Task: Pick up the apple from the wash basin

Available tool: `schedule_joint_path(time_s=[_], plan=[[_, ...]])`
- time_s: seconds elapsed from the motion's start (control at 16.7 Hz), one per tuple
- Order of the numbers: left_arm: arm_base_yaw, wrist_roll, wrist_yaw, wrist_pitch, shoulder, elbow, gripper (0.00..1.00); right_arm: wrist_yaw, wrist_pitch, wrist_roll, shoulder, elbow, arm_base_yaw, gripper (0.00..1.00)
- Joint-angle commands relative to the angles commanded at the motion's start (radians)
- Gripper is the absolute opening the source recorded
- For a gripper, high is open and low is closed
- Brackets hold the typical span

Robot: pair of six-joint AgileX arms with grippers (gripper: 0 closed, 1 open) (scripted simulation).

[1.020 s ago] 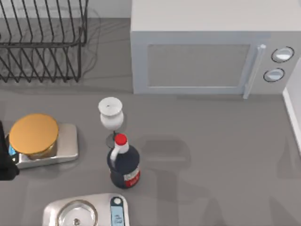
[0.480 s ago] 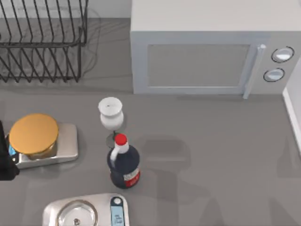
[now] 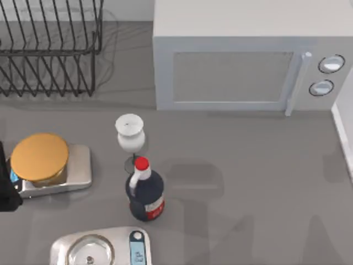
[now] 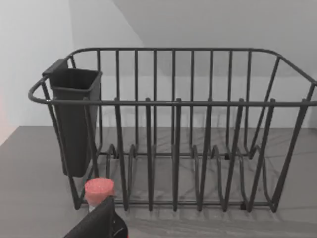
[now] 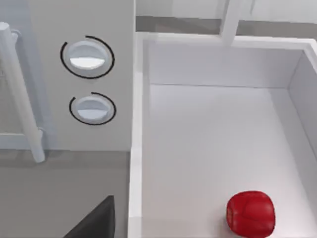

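At the lower right of the right wrist view, the apple (image 5: 250,212) lies in the wash basin (image 5: 208,144); approach step: descend onto it next. Gripper state: cannot tell.

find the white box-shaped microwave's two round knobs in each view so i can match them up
top view: the white box-shaped microwave stands at the back right, with the two round knobs at its right end.
right wrist view: the knobs sit one above the other, beside the white wash basin.
left wrist view: faces the black wire dish rack instead.
shared landmark: the microwave's white bar handle, next to the knobs.
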Motion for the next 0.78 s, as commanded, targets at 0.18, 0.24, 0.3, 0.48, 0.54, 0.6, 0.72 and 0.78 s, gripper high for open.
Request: schedule_joint_path(time_s=[0.18,0.24,0.3,0.48,0.54,0.6,0.72,0.78], plan=[[0.0,0.0,0.0,0.0,0.0,0.0,1.0,0.0,-0.144,-0.032,0.286,0.231,-0.034,1.0],[0.0,0.0,0.0,0.0,0.0,0.0,1.0,0.0,-0.194,-0.044,0.385,0.312,-0.045,1.0],[0.0,0.0,0.0,0.0,0.0,0.0,1.0,0.0,-0.245,-0.055,0.486,0.393,-0.058,1.0],[0.0,0.0,0.0,0.0,0.0,0.0,1.0,0.001,-0.398,-0.088,0.787,0.638,-0.094,1.0],[0.0,0.0,0.0,0.0,0.0,0.0,1.0,0.001,-0.447,-0.099,0.884,0.718,-0.106,1.0],[0.0,0.0,0.0,0.0,0.0,0.0,1.0,0.001,-0.496,-0.11,0.979,0.796,-0.117,1.0],[0.0,0.0,0.0,0.0,0.0,0.0,1.0,0.002,-0.588,-0.129,1.159,0.945,-0.14,1.0],[0.0,0.0,0.0,0.0,0.0,0.0,1.0,0.002,-0.631,-0.138,1.243,1.014,-0.151,1.0]])
